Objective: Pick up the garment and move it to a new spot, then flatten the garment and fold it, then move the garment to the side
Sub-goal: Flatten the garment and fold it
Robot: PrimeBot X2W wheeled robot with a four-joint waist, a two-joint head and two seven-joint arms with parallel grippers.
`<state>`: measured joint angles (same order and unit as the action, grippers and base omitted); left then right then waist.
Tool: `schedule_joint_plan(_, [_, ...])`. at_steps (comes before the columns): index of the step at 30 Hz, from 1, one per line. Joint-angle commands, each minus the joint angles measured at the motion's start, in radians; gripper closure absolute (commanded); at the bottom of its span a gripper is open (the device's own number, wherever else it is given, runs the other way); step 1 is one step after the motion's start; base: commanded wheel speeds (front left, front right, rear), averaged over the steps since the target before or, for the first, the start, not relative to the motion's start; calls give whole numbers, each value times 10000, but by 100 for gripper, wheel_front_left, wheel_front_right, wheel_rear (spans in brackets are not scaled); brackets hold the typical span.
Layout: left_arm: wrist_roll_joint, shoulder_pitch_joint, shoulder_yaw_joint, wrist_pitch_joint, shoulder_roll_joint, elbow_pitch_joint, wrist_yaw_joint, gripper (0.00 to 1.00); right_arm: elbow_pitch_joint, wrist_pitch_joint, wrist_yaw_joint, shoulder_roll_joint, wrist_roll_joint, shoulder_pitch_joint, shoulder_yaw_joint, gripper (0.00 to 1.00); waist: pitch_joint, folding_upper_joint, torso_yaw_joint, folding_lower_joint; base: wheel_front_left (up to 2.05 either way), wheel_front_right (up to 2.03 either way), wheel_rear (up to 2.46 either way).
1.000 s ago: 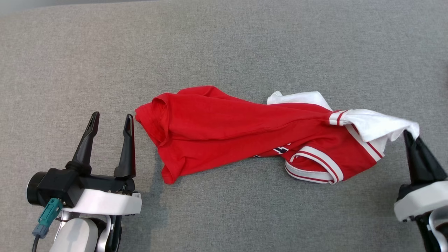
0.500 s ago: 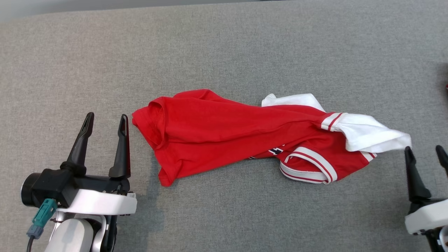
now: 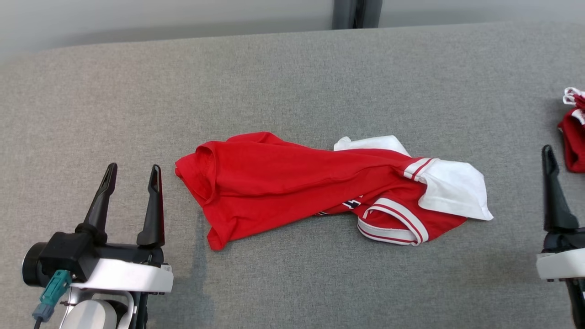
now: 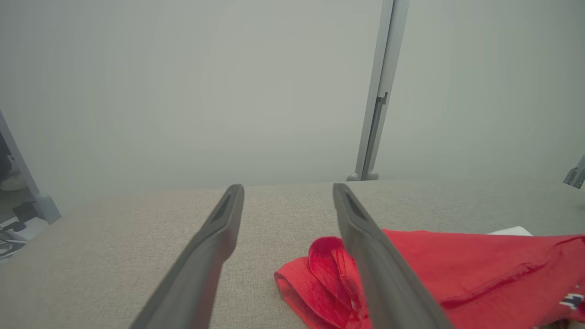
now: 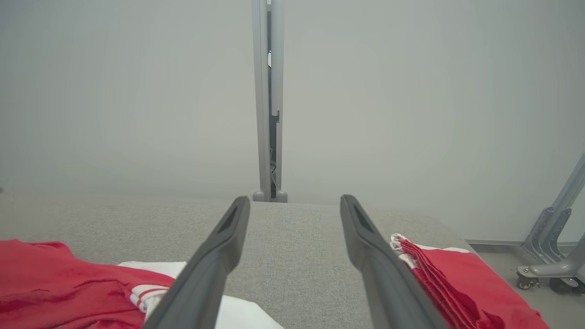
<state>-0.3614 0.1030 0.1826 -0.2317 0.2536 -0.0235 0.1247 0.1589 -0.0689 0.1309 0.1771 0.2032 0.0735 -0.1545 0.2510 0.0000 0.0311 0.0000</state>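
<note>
The crumpled red jersey with white striped trim (image 3: 320, 187) lies mid-frame on the grey fabric-covered table (image 3: 292, 82). At lower left, the left gripper (image 3: 132, 169) spreads its fingers wide and empty near the jersey. At lower right, the right gripper (image 5: 295, 201) also gapes wide, holding nothing.

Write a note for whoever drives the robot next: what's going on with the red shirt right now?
Left end effector: open, empty, beside the left end of the crumpled red-and-white jersey shirt.
Right end effector: open, empty; it just let go of the white sleeve.
Shirt lies bunched mid grey fabric tabletop; another red garment sits at the right edge.
Done: shirt moved and dropped. Left: flatten, fold, move aside.
</note>
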Motion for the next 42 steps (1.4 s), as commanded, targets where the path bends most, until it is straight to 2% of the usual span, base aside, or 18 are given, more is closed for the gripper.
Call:
schedule_joint_plan(1, [20,-132,14,25,87,-31,79,0,77,87,-3,20,13,-6,103,0,-186,0,21,0,0,0,0])
schedule_joint_plan(6, [69,-370,112,156,120,-105,153,0,45,258,-3,-112,66,-314,426,0,-460,0,80,0,0,0,0])
schedule_joint_plan(23, [137,-374,278,278,224,-485,264,0,180,397,-3,-283,181,-570,390,0,-463,0,169,0,0,0,0])
schedule_joint_plan(28, [276,242,785,693,282,-466,-97,0,200,401,-3,-294,218,-465,431,0,-213,0,201,0,0,0,0])
schedule_joint_plan(32, [-15,672,1473,1643,194,247,-717,0,107,400,-3,-365,229,-334,688,0,71,0,74,0,0,0,0])
schedule_joint_plan(33, [-180,807,1715,2025,149,756,-988,0,35,356,-3,-407,258,-268,853,0,206,0,-25,0,0,0,0])
schedule_joint_plan(35, [-391,930,1832,2236,64,1229,-1199,0,-57,318,-3,-448,269,-233,1001,0,328,0,-130,0,0,0,0])
schedule_joint_plan(42, [-630,1536,1730,2123,32,2594,-1442,0,-360,138,-3,-446,293,-84,1193,0,629,0,-368,0,0,0,0])
